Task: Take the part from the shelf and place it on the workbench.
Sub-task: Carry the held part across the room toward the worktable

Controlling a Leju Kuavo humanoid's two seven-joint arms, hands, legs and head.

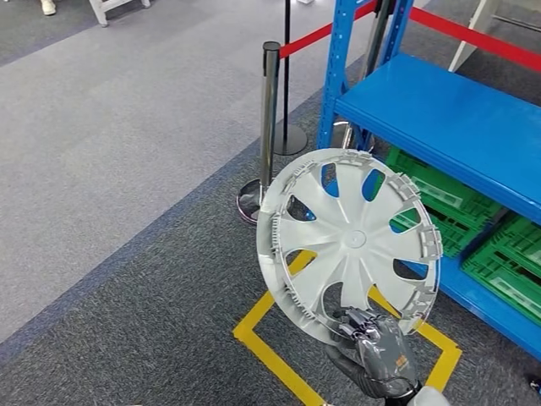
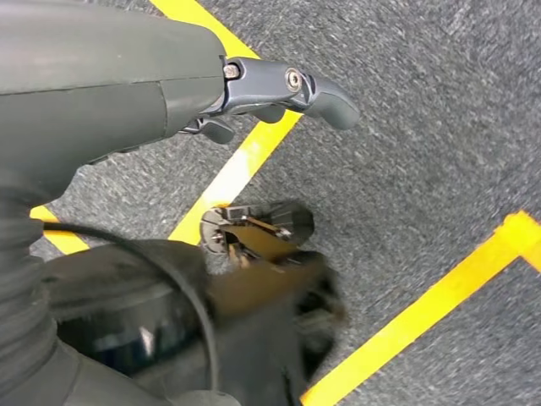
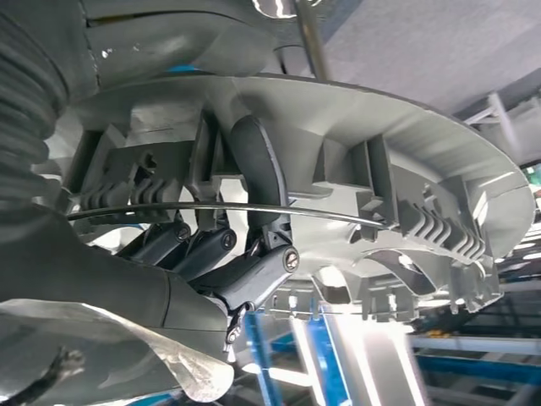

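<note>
Hubcap is off the shelf, held upright above my right hand.

I have the fingers hooked through a spoke gap at its lower rim, closed on the edge, so the disc stands clear in front of the shelf for carrying. My left hand hangs over the floor with nothing in it, fingers slack and apart. I see no workbench yet.

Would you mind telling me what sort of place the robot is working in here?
Probably a demo or exhibition floor staged as a parts warehouse: blue steel shelving holding green crates, yellow floor tape on grey carpet, and a roped stanchion. The right hand holds a wheel cover.
</note>
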